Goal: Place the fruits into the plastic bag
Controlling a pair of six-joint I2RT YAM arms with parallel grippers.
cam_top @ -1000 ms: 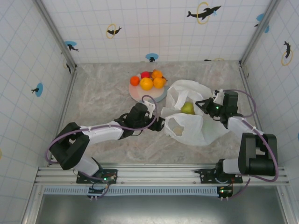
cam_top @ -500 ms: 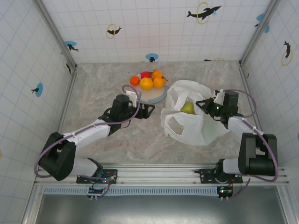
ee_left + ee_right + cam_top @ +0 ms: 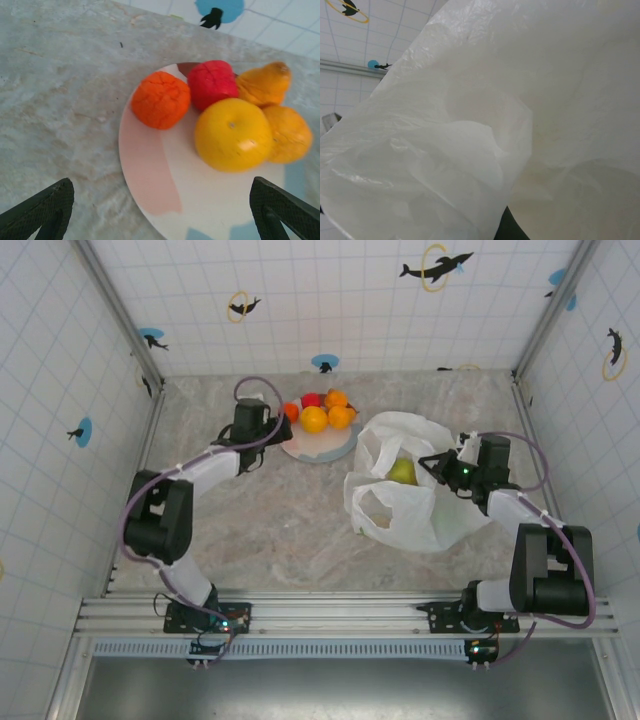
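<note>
Several fruits sit together on the pale round plate: an orange one, a red one, a yellow one and two more orange ones behind it. My left gripper hovers open at the plate's left edge, its fingers spread wide with nothing between them. A green fruit lies inside the plastic bag, whose mouth stands open. My right gripper is shut on the bag's right rim, and white film covers the right wrist view.
The plate stands at the back centre of the marble table, close to the tiled back wall. Metal frame posts line both sides. The bag lies right of centre, against my right arm.
My left arm has swung away from the bag's mouth, back and to the left, to the plate of fruits. The right gripper and the bag have stayed put.
</note>
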